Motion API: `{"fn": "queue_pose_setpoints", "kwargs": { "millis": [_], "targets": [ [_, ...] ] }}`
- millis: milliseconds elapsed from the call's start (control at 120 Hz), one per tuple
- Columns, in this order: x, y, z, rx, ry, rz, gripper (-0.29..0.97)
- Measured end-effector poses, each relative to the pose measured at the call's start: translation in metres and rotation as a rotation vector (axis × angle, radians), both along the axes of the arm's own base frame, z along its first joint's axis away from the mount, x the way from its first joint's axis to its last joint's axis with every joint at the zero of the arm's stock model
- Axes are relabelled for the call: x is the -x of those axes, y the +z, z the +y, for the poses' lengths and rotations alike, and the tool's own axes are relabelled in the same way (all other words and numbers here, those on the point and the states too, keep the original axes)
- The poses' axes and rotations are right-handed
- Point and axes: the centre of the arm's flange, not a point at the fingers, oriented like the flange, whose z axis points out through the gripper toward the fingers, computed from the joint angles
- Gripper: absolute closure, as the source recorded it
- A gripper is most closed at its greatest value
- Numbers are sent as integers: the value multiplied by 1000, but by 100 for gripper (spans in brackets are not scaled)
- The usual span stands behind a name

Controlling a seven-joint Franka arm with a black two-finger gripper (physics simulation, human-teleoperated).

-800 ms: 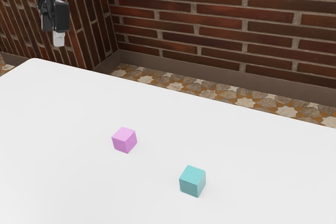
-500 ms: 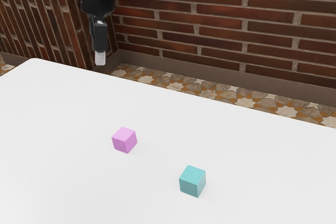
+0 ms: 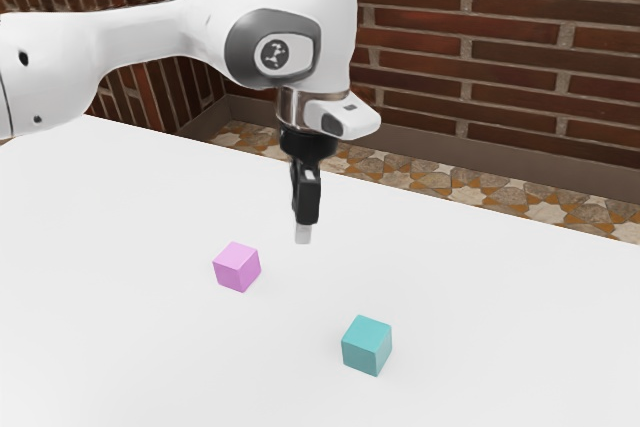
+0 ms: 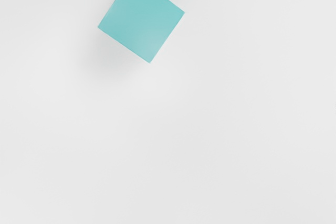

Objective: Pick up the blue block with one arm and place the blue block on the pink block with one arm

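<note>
While the gripper (image 3: 305, 237) hangs above the table (image 3: 110, 347), the blue block (image 3: 366, 344) lies untouched.
Reaching is the step in hand: the blue block sits near the pink block (image 3: 236, 266), toward the exterior view's right of it, apart. Seen edge-on, the pincer could be wide or narrow; I cannot tell. To do this well, I judge, centre over the blue block (image 4: 140, 18), turn the wrist square to its angled faces, then come straight down.
</note>
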Motion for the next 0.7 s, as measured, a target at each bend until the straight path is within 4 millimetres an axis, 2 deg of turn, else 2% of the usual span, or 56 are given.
{"fn": "queue_pose_setpoints", "kwargs": {
  "millis": [117, 183, 300, 483, 700],
  "targets": [
    [18, -30, -12, 7, 25, -11, 0],
    [25, -67, -11, 18, 56, 4, 0],
    [30, -104, -13, 59, 119, -16, 0],
    [37, -137, -22, 111, 225, -55, 0],
    [32, -166, -25, 131, 380, -75, 0]
  ]
}}
